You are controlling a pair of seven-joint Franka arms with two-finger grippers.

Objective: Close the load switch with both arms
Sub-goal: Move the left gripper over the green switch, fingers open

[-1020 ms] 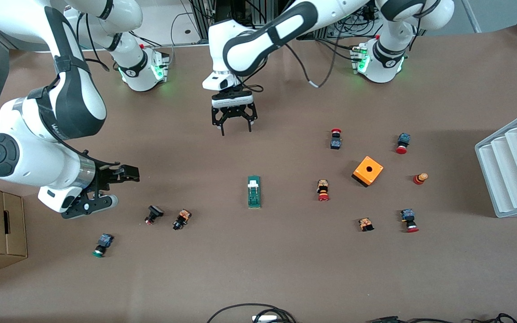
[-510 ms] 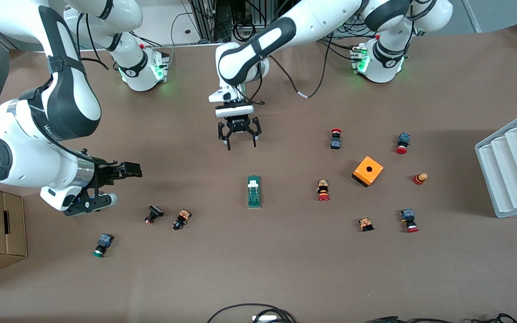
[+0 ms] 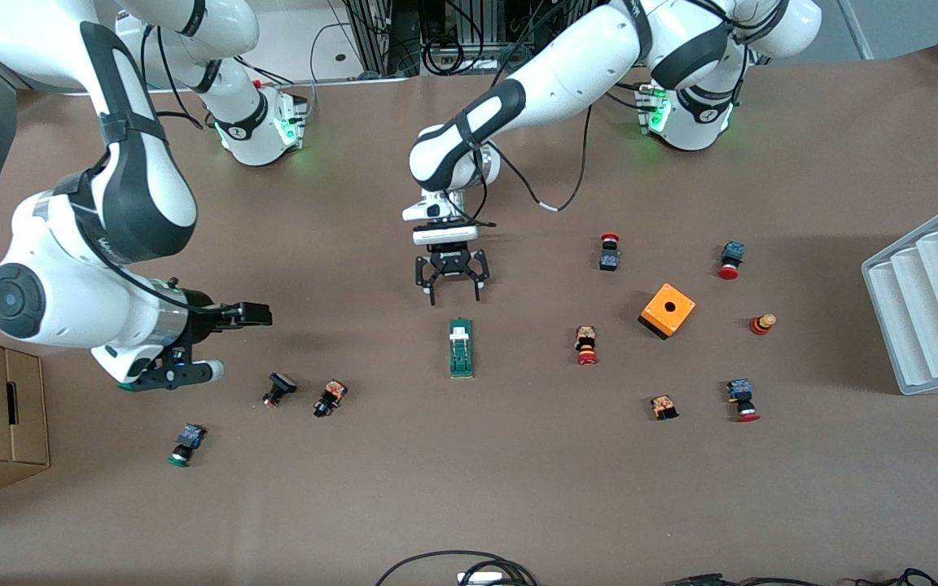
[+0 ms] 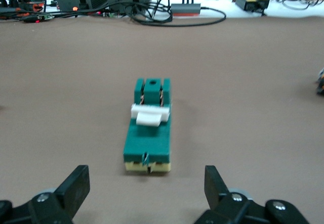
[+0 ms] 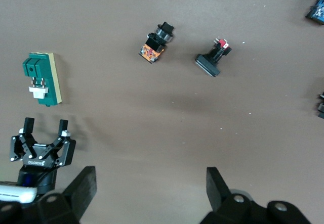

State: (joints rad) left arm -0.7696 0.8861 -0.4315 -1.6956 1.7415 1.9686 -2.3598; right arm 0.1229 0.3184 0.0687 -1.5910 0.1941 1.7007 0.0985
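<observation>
Front view showed me the narrow dark-green load switch with its white lever [image 3: 461, 347] on the brown tabletop [image 3: 518, 488], long axis toward the left gripper [image 3: 452, 293], just beside it, jaws wide. The right gripper [image 3: 221, 346], also wide, hung well apart.

Below the matt black left gripper [image 3: 454, 298] lies the load switch [image 3: 461, 347], green plastic with a white lever, on the matt brown paper-like table [image 3: 518, 488].
</observation>
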